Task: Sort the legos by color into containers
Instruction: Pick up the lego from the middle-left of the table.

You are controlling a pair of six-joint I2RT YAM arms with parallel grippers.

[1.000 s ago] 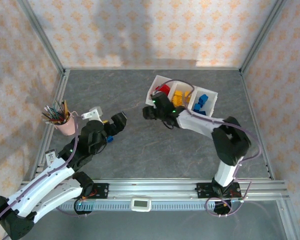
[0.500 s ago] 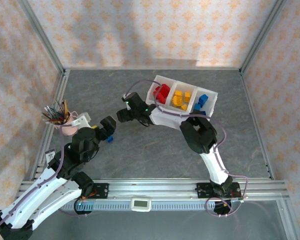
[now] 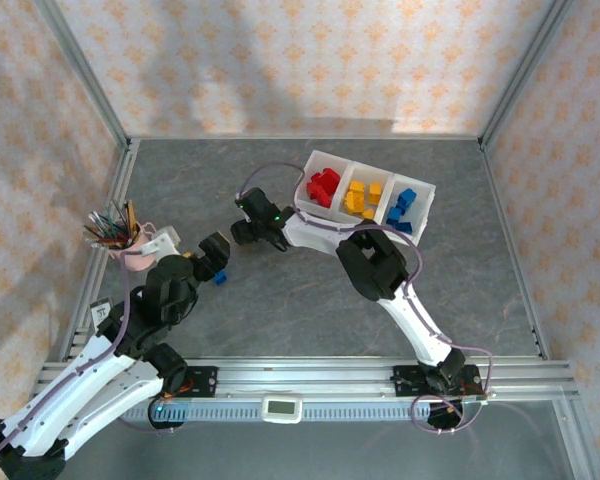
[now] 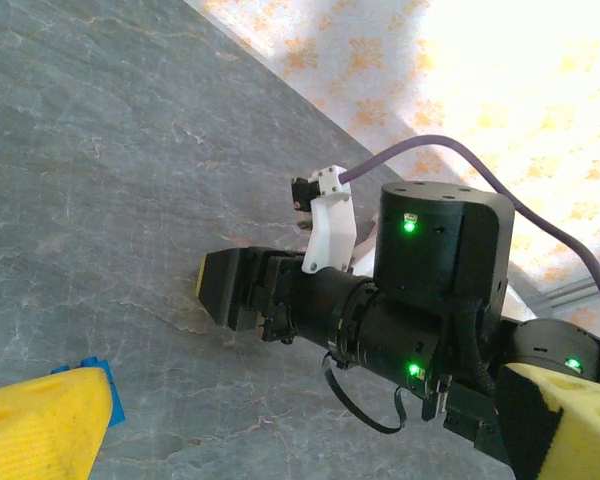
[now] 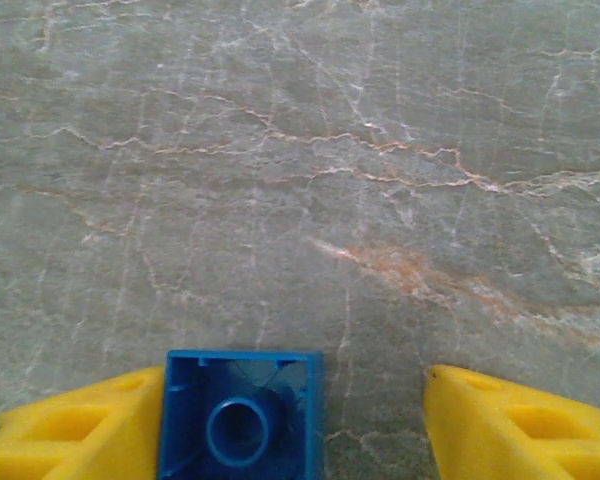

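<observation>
Though illegible, printed tag [image 3: 100, 312] near cup [image 3: 132, 252]; blue lego [image 5: 242, 415] against right fingers [image 5: 70, 430].

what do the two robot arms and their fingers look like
Both arms, the left arm and the right arm, have white link shells and black cylindrical joints with small green lights. A thin purple cable runs along each. The fingers are yellow, wedge-shaped blocks.

Both arms reach inward, left gripper [image 3: 216, 256] and right gripper [image 3: 242, 232] close together — jaws apparently apart on each.
</observation>
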